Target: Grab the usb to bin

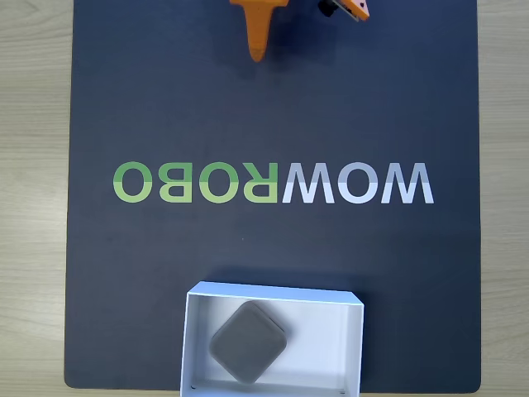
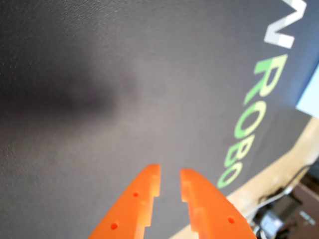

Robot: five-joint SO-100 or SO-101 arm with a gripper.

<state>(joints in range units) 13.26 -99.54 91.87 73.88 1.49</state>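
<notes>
Usb: we saw the small matte grey rounded square block (image 1: pixel 249 341) lying turned like a diamond on the floor of the bin, at 6 o'clock in the fixed view.
Bin: the shallow white thin-walled rectangular box (image 1: pixel 189 339) sat on the dark mat (image 1: pixel 165 99) at its 6 o'clock edge.
Gripper: the orange two-finger gripper (image 2: pixel 170 175) hung at 12 o'clock in the fixed view, well apart from the block; in the wrist view we found its fingers narrowly parted, holding nothing.
Mat lettering: the green and white logo (image 1: pixel 273 183) lay between gripper and box.

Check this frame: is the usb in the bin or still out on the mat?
In. The usb lies flat on the bin's white floor, inside its walls, corner-on.
</notes>
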